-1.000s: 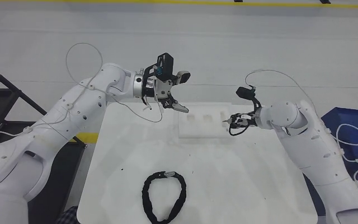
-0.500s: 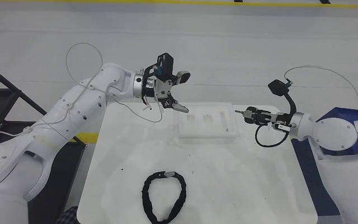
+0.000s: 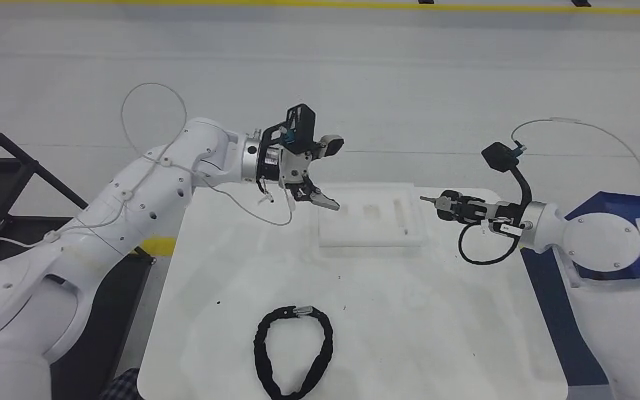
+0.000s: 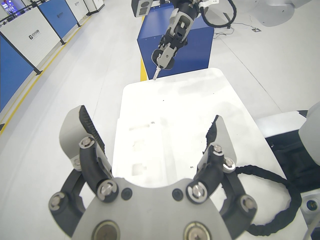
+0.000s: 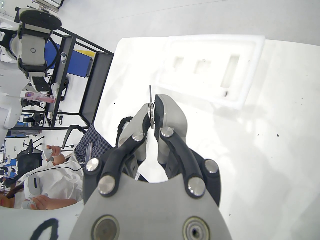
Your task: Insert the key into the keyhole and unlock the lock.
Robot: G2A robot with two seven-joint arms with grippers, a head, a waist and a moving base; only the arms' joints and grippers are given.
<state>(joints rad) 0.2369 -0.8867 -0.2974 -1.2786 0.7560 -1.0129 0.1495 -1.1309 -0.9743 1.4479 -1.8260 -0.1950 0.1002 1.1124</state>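
The right gripper [image 3: 438, 201] hangs over the far right edge of the white table [image 3: 420, 320], its claw clenched on a small silver metal key [image 5: 151, 106] whose thin blade juts past the fingertips; the left gripper [image 3: 328, 172] hovers by the far left corner of a white foam tray with three recesses [image 3: 370, 236], claw released and holding nothing; the black fabric-sleeved chain lock, coiled in a loop [image 3: 260, 350], lies alone near the table's front edge, well apart from both grippers and untouched. The keyhole cannot be made out, so insertion has yet to begin. The hazards look plain enough: the key is pinched only at its head, and a slightly skewed approach could twist it in the pads or knock it loose; the lock sits free on a smooth top, so a push from the key would likely slide it away unless the empty claw pins the lock body first.
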